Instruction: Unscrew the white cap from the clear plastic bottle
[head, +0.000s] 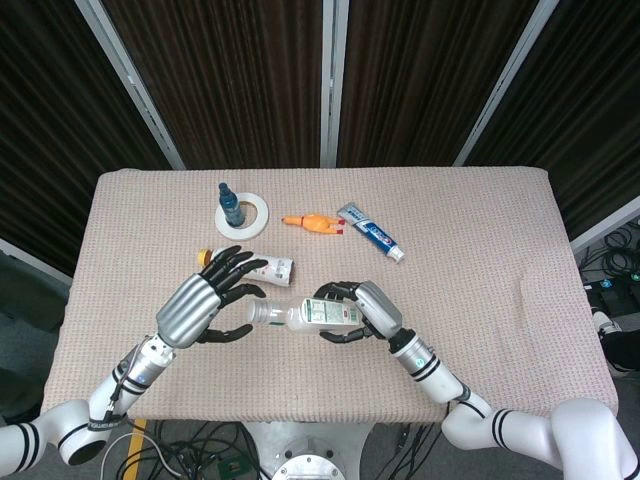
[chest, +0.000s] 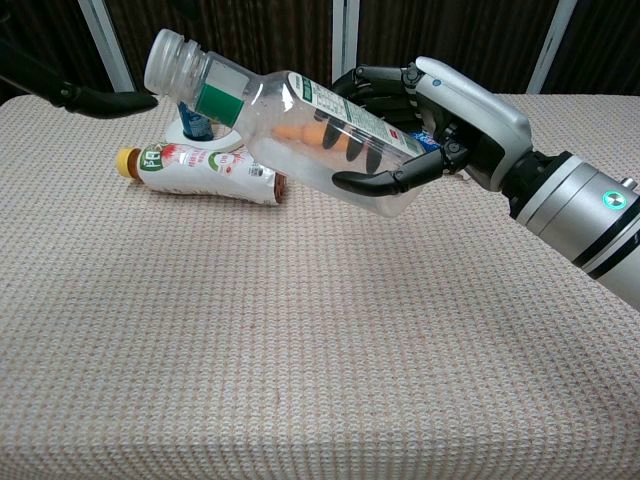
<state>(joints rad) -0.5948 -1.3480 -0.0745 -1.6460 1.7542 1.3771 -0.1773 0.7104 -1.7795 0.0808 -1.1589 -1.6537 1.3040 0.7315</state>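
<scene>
1. My right hand (head: 362, 310) holds the clear plastic bottle (head: 305, 316) above the table (head: 480, 250), neck end pointing left.
2. My left hand (head: 205, 300) is left of the bottle's neck, fingers spread.
3. A second bottle (head: 247, 266) lies on the table behind both hands.
4. A tape roll (head: 248, 214), small bottle (head: 229, 204), toy (head: 310, 224) and tube (head: 370, 232) lie further back.

left hand (chest: 95, 98): mostly cut off at chest-view edge; blue bottle (chest: 197, 122): largely hidden behind clear bottle (chest: 290, 125)

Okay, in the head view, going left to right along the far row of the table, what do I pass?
Small blue bottle → white tape roll → orange rubber chicken toy → toothpaste tube.
</scene>
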